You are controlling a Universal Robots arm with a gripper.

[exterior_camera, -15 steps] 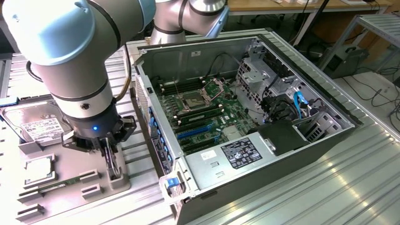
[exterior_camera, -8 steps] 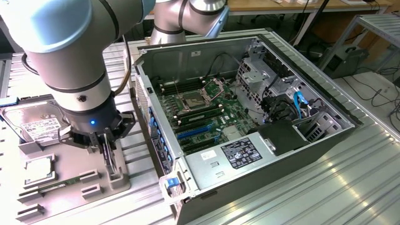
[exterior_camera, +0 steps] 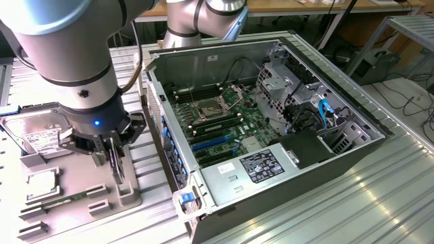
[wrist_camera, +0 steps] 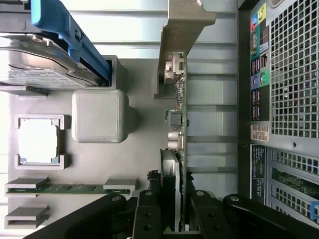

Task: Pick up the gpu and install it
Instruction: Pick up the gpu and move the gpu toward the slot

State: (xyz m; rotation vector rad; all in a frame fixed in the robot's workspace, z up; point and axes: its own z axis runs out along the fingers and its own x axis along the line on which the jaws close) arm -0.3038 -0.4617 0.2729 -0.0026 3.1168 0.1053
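Ribbed metal bench (exterior_camera: 366, 203), workshop clutter behind. Just beside the open computer case (exterior_camera: 203, 61), by its rear panel, the gpu (wrist_camera: 180, 124) hangs on edge above the grey fixture tray (exterior_camera: 78, 175). The gripper (wrist_camera: 175, 204) pinches its two faces. Judged light, stiff and fragile: grip the bare board, sparing fan and connectors.

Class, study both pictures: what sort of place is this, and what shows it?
Probably a robotics lab bench: a robot arm whose gripper grips the gpu, an open computer case on a ribbed metal table, and a grey tray holding a hard drive.

Bright even light, glare on table (exterior_camera: 379, 203)
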